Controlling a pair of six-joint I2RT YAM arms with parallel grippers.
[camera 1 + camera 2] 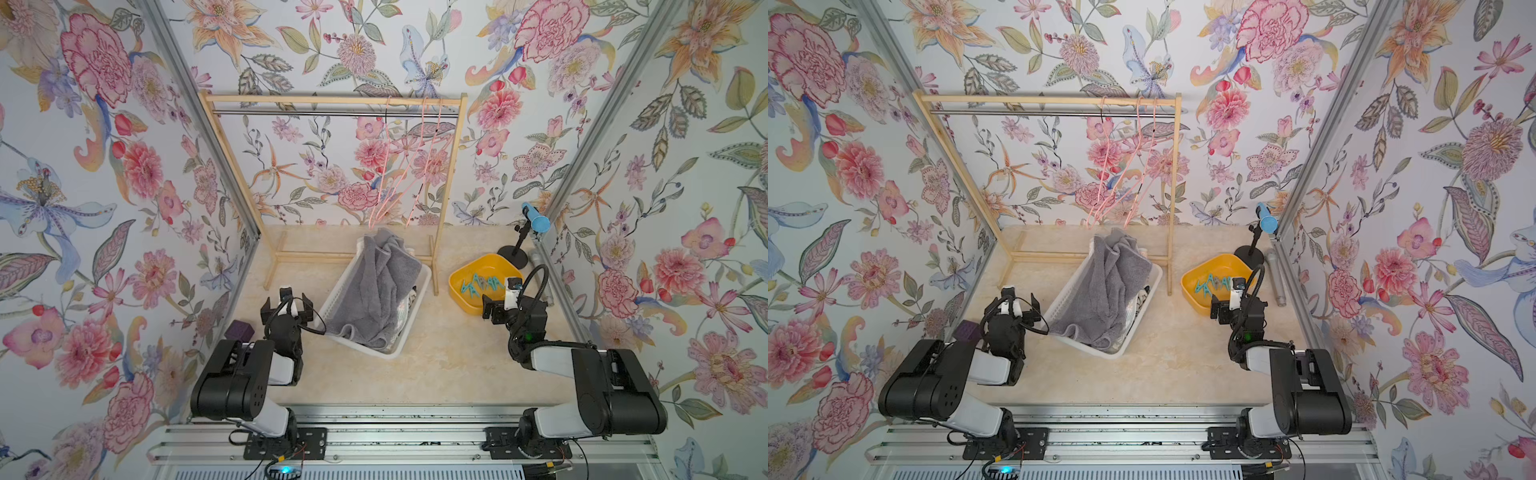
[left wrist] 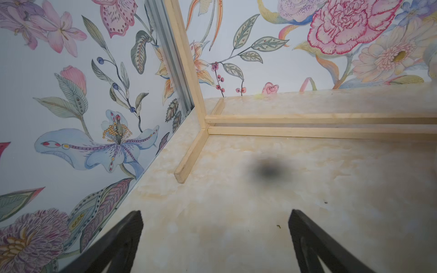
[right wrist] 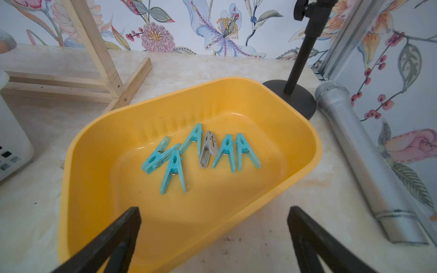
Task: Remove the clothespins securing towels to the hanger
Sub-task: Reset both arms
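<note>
Clothespins (image 3: 201,153) lie loose in the yellow tub (image 3: 272,113) on the counter (image 1: 436,370). None shows on the pink hangers (image 1: 399,166), and the grey towel (image 1: 382,286) sits in the white basket (image 1: 374,352). Judged complete bar withdrawal: back both arms off level, nudging neither tub nor basket. Right claw (image 3: 214,210) is wide and empty at the tub's near rim. Left claw (image 2: 215,212) is wide and empty over bare counter. Pins: five teal, one grey, A-shaped, lying flat, two overlapping.
</note>
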